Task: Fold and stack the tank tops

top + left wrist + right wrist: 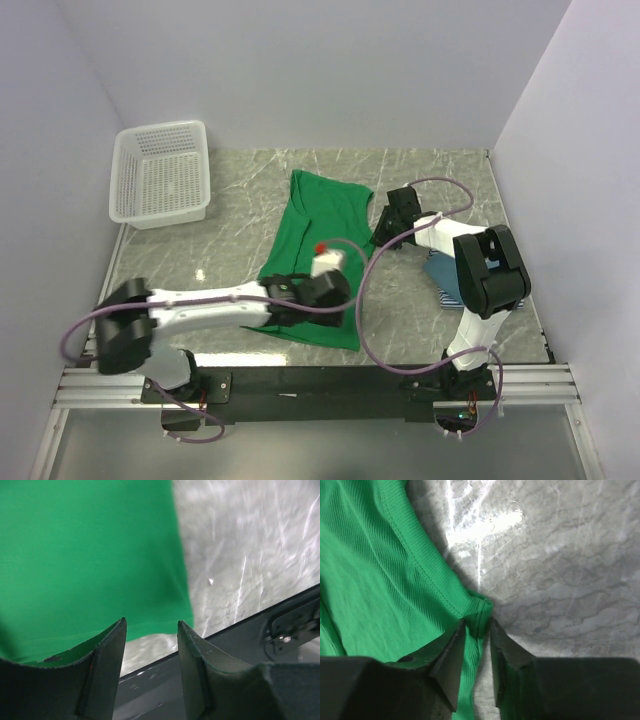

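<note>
Looking down, we see the green top spread flat in the middle of the table. Our left gripper hangs over its near hem, jaws half open and empty. Our right gripper stands narrowly parted, an underarm corner lying between its jaws.

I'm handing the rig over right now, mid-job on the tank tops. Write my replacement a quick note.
Left claw: open over the near hem of the bright green cloth tank top, holding nothing.
Right claw: jaws narrowly apart astride its underarm corner; grip unclear.
Green top lies spread out mid-table, unfolded.
Done: a folded blue cloth pile sits at right, partly hidden by the right arm.
To do: fold the green top, stack it there.
</note>
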`<state>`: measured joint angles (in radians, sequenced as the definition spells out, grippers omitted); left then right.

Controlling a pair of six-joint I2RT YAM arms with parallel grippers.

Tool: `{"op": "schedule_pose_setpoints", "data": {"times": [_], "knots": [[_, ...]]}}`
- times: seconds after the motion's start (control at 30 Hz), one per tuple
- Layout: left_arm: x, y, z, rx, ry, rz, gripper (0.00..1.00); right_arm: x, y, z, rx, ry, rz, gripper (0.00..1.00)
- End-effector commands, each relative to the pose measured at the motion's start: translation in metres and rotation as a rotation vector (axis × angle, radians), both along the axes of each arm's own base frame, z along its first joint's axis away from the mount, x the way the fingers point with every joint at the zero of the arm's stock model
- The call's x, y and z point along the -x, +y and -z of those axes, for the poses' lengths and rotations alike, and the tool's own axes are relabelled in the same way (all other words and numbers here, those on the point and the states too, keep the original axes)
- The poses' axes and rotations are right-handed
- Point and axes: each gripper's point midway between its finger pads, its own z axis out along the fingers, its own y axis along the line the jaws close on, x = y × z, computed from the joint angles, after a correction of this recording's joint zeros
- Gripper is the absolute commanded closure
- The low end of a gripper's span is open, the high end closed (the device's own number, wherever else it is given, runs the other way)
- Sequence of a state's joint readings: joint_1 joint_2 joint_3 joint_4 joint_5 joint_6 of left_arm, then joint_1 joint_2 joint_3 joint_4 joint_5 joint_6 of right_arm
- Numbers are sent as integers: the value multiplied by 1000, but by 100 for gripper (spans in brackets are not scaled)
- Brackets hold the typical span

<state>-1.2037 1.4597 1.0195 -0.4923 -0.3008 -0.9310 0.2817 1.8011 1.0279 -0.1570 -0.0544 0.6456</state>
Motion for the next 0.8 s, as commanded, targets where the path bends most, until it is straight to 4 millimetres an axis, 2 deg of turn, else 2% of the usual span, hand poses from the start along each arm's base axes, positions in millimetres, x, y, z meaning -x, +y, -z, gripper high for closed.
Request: {"op": "schedule_pose_setpoints", "data": {"times": [0.0, 0.03, 0.07, 0.13, 0.2, 0.33, 0.57, 0.6, 0.63, 0.7, 0.73, 0.77], "knots": [[7, -52, -15, 69, -43, 34, 49, -13, 5, -8, -29, -27, -8, 67], [9, -58, -11, 54, -47, 45, 49, -13, 4, -7, -31, -24, -7, 77], [17, -63, 4, 8, -40, 63, 48, -13, 4, -4, -30, -18, -3, 82], [21, -74, 13, -16, -48, 65, 49, -13, 4, -3, -39, -18, -2, 94], [30, -83, 19, -20, -47, 79, 49, -12, 2, 0, -49, -9, 3, 99], [39, -88, 40, -46, -38, 72, 51, -12, 1, 3, -63, -10, 2, 100], [49, -87, 62, -100, -30, 68, 57, -10, -2, 6, -70, -5, 3, 100], [50, -86, 64, -107, -30, 64, 59, -10, -3, 6, -69, -3, 4, 100], [52, -85, 67, -115, -29, 62, 68, -11, -3, 5, -70, -7, 4, 100], [53, -82, 68, -128, -29, 51, 73, -10, -5, 5, -68, -8, 6, 100], [55, -81, 70, -134, -28, 53, 81, -10, -5, 4, -68, -11, 6, 100], [56, -80, 71, -137, -27, 55, 83, -11, -6, 4, -68, -11, 9, 100]]}}
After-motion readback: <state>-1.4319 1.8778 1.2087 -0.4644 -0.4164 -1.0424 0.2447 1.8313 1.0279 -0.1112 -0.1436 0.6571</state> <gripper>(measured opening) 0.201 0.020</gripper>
